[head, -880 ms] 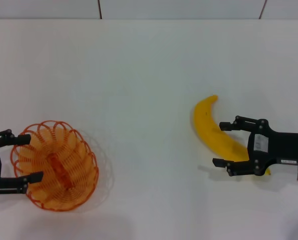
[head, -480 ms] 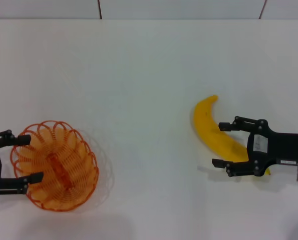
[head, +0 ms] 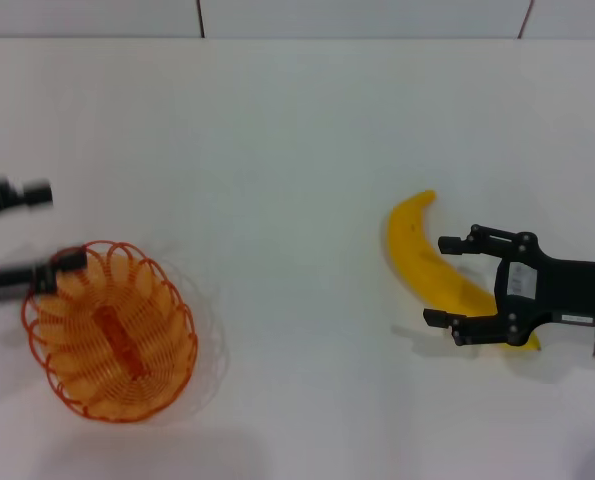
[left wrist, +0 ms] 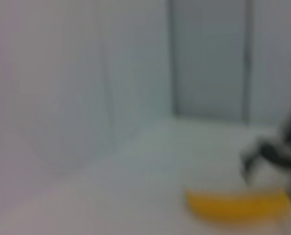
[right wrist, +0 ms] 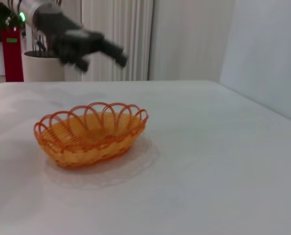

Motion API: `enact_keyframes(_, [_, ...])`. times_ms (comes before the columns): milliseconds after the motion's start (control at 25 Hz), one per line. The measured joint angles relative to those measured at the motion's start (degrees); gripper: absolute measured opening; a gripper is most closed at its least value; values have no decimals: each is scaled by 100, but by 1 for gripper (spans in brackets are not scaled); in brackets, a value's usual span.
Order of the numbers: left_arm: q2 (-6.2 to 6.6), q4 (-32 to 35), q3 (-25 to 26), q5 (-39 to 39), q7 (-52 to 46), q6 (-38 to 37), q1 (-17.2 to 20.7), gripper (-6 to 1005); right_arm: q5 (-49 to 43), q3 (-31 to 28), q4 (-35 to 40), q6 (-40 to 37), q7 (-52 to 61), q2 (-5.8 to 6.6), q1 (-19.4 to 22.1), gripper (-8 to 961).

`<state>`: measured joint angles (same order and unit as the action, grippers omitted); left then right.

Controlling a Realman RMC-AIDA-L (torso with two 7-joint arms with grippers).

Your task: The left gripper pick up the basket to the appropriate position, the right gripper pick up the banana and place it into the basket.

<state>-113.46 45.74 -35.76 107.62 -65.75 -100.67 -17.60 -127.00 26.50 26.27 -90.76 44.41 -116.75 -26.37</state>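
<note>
Basket first, since it sits nearest to me, low on my left side of the white table. It rests flat on the table and nothing lifts it. Its orange wire loops are see-through, and I can see no fruit in it; only an orange patch shows in the middle of its bottom, and I cannot tell what that is. It needs to sit where my other arm can reach, so I think carrying it closer to the middle is the job for my left hand. That hand hangs above the far edge of the basket, up off the wire, with its two fingers spread apart and holding nothing. Over on my right, a bit farther back, lies the banana, curved and yellow, flat on the table and well apart from the basket. My right hand is above its thick end, the fingers spread and not yet pinching, ready to grab it, I think.
</note>
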Motion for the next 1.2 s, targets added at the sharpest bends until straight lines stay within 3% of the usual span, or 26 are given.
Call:
enact_keyframes(120, [43,358,11,-256,-1297,123,-299,907,42,0,0,-3,-1,2,-4,893])
enact_keyframes(160, [111,549,3,-178,-2001,251,-487,907,45,-1,0,-3,0,3,-12,893])
enact_keyframes(200, [262,813,-39,187,-3172,485,-830,907,46,0,0,-4,4,3,-29,893])
enact_keyframes(240, [262,813,-39,187,-3172,485,-830,907,47,8,0,-4,9,2,-74,893])
enact_keyframes(360, [606,942,-132,1279,-4630,621,-1568,907,48,32,0,-4,17,-2,-135,893])
enact_keyframes(480, [851,953,-645,2320,-5136,445,-2225,907,50,51,0,-9,24,-3,-207,893])
enact_keyframes(600, [890,1206,-1457,2757,-4804,304,-2458,908,52,54,6,-79,27,5,-252,893])
enact_keyframes(760, [638,1865,-2290,3041,-3980,120,-2341,908,53,43,36,-214,35,23,-262,893])
enact_keyframes(920, [256,2263,-2363,3438,-3274,106,-2190,907,53,47,47,-236,36,27,-263,893])
enact_keyframes(1200, [-187,2163,-2438,4006,-2593,895,-2111,907,53,46,24,-240,40,24,-266,893])
